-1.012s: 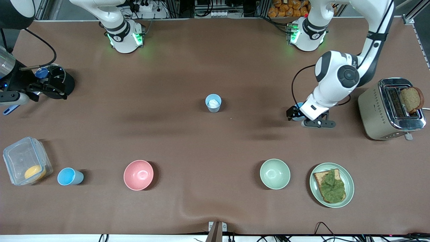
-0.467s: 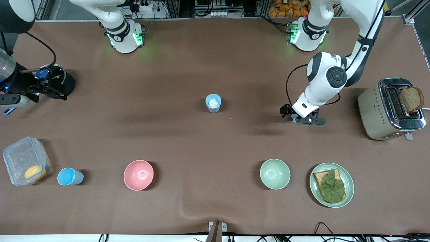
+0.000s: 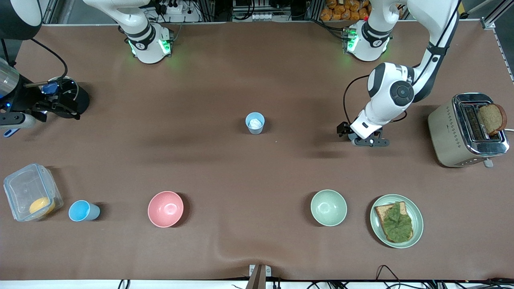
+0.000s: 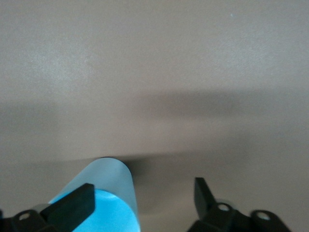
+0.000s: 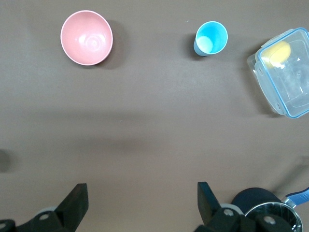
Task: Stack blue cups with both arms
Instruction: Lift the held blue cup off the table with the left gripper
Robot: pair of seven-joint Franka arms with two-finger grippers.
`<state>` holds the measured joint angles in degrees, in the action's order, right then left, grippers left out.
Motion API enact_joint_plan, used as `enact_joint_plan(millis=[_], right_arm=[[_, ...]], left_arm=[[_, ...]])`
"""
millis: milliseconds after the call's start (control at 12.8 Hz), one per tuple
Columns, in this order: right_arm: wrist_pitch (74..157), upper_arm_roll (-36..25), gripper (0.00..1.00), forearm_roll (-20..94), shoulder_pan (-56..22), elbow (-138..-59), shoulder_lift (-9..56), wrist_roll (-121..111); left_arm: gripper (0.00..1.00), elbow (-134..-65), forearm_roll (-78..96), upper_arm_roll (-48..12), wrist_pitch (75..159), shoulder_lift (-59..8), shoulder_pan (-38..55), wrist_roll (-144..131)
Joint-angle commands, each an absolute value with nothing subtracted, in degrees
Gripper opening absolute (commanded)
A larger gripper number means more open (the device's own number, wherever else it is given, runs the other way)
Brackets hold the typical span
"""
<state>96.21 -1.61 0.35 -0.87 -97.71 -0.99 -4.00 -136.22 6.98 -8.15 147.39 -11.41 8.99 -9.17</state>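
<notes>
Gripper on left arm (image 4: 144, 188) low over the table near toaster (image 3: 468, 130), toward the right arm's end from it. Jaws apart with one finger over a blue cup's opening, not clamped. Cup off-centre, under one finger (image 4: 72, 205) (other finger clear). Risk: could shove or tip the light cup on closing.

Other cups (image 3: 255, 122) (image 3: 82, 210) well apart from toaster. Right gripper (image 5: 140, 193) waiting, spread wide, well apart from toaster.
</notes>
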Motion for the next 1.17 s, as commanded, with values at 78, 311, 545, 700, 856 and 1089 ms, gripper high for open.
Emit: enact_joint_plan(millis=[78,311,545,700,856,1089], right_arm=[[95.1,-0.88,1.0,-0.53,0.09,-96.15,-0.26,-3.69],[95.1,-0.88,1.0,-0.53,0.09,-96.24,-0.26,-3.78],[95.01,-0.88,1.0,-0.53,0.09,-96.24,-0.35,-3.78],[94.84,-0.88,1.0,-0.53,0.09,-96.24,-0.26,-3.87],[94.83,-0.88,1.0,-0.53,0.09,-96.24,-0.26,-3.95],[94.83,-0.88,1.0,-0.53,0.09,-96.24,-0.35,-3.96]], left_arm=[[0.87,-137.55,7.82,-8.44,148.36,-10.55,8.88,-9.67],[1.0,-137.29,7.82,-8.44,148.1,-9.85,8.79,-9.4],[1.0,-137.29,7.73,-8.44,147.66,-9.06,8.61,-9.14],[1.0,-137.37,7.73,-8.44,147.48,-8.27,8.7,-9.4],[1.0,-137.29,7.73,-8.44,145.03,-7.48,8.61,-9.58],[1.0,-137.29,7.73,-8.53,143.44,-5.98,8.61,-9.67]])
